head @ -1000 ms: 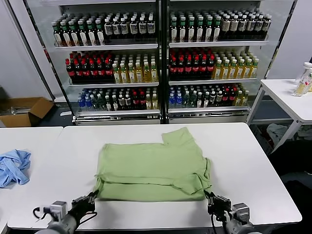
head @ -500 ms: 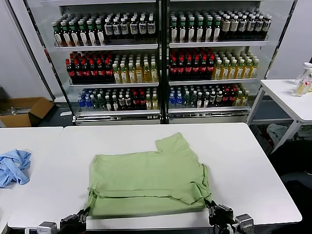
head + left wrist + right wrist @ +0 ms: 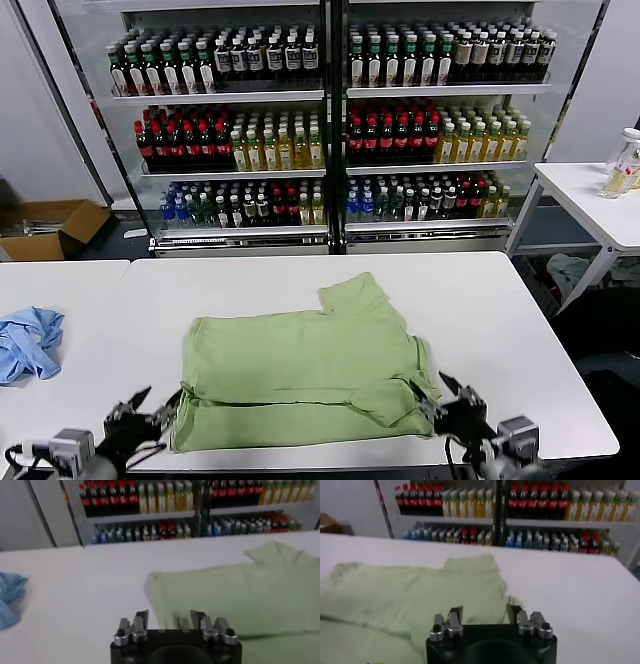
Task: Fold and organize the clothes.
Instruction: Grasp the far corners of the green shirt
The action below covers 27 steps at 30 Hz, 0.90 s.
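The clothes, a light olive-green shirt [image 3: 305,370], lie flat on the white table [image 3: 510,330] with a folded band along the near edge and one sleeve [image 3: 355,295] sticking out at the far side. My left gripper [image 3: 160,402] stands open at the shirt's near left corner, nothing between its fingers. My right gripper [image 3: 433,393] stands open at the near right corner, also empty. In the left wrist view the open gripper [image 3: 170,616] faces the shirt [image 3: 235,595]. The right wrist view shows the open gripper [image 3: 484,611] over the shirt [image 3: 410,600].
A crumpled blue cloth [image 3: 28,342] lies on the adjoining table at the left. Behind the table stands a glass-door drinks fridge [image 3: 330,120]. A cardboard box [image 3: 45,225] sits on the floor at far left. A side table [image 3: 590,195] with bottles [image 3: 625,160] stands at right.
Both grippers dragged the shirt's near edge toward the table's front edge, then opened and let go of its corners. The shirt now lies still.
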Each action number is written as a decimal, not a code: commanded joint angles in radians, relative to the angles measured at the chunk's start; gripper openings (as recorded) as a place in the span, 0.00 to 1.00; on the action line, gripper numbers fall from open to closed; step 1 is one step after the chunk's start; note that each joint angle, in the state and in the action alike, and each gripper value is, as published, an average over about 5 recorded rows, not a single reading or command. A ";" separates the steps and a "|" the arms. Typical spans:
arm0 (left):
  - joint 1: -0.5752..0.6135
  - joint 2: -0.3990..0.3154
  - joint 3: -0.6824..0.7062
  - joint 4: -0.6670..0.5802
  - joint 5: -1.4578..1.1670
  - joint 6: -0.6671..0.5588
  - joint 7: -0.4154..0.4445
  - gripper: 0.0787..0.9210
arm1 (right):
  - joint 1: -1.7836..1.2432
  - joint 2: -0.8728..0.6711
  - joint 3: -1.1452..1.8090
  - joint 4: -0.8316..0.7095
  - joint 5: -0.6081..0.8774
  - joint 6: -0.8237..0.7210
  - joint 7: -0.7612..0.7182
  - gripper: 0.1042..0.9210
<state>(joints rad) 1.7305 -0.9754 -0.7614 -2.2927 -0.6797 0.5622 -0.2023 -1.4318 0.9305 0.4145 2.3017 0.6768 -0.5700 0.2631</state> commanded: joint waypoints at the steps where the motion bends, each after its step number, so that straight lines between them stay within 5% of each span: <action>1: -0.440 0.100 0.153 0.302 -0.119 -0.021 0.016 0.82 | 0.492 0.022 -0.219 -0.278 0.087 -0.010 0.036 0.84; 15: -0.753 0.141 0.394 0.694 -0.114 -0.055 0.122 0.88 | 0.922 0.276 -0.457 -0.876 0.041 -0.008 0.013 0.88; 27: -0.829 0.114 0.480 0.834 -0.095 -0.050 0.205 0.88 | 0.991 0.417 -0.431 -1.201 -0.073 0.023 -0.028 0.88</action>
<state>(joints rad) 1.0390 -0.8632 -0.3886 -1.6439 -0.7752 0.5130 -0.0655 -0.5658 1.2440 0.0269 1.3840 0.6530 -0.5567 0.2552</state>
